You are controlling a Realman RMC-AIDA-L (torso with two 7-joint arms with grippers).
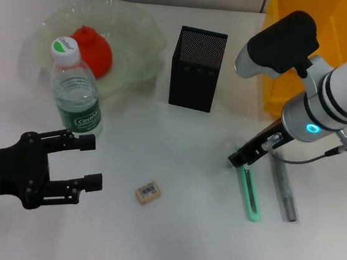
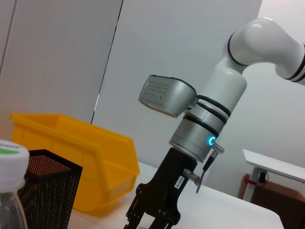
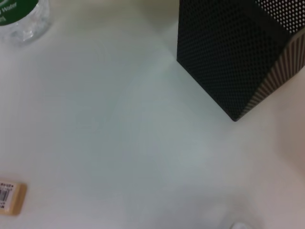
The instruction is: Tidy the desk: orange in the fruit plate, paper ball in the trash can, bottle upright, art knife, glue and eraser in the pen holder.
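Art knife just below right gripper

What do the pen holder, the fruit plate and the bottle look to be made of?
Pen holder: likely black perforated metal mesh with a matt finish; fine holes show across its walls. Fruit plate: translucent glass or plastic, pale green; the desk shows through its wavy rim. Bottle: clear thin plastic with ribbed walls, a white cap and a green label.
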